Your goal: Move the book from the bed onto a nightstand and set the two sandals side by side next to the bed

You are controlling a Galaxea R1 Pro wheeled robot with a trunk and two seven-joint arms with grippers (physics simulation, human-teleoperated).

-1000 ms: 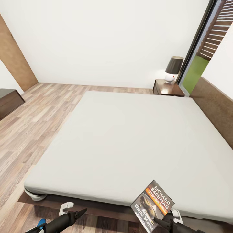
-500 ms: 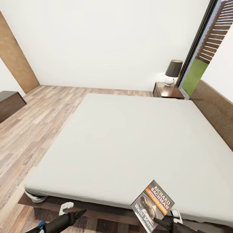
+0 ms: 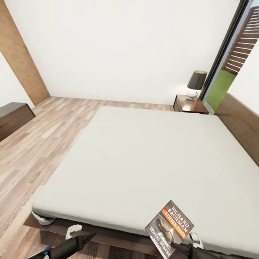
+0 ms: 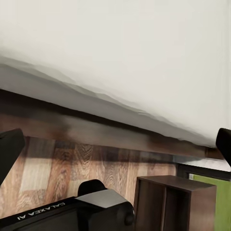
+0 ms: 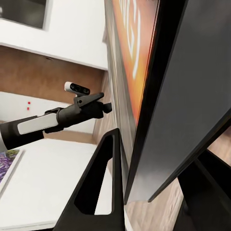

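Compared with one second earlier: whole head view shifted, nightstand and lamp now lower and further right in the picture, dark cabinet at left showing more; camera motion, not motion of things. Book and both arms unchanged in place within the head view.

Book pinched upright and tilted in the right end effector, cover facing the camera, orange band and white "Richard Bachman" lettering legible; held over the near edge of the bed, about midway along it. In the right wrist view, book seen edge-on, clamped between two dark fingers.

Left end effector low at the near left, above the wood-plank floor just before the bed's dark base; its fingers spread. A patch of blue beside the left arm, too small to identify.

Nightstand at the far side of the bed, beside the brown headboard, lamp standing on it, window behind.
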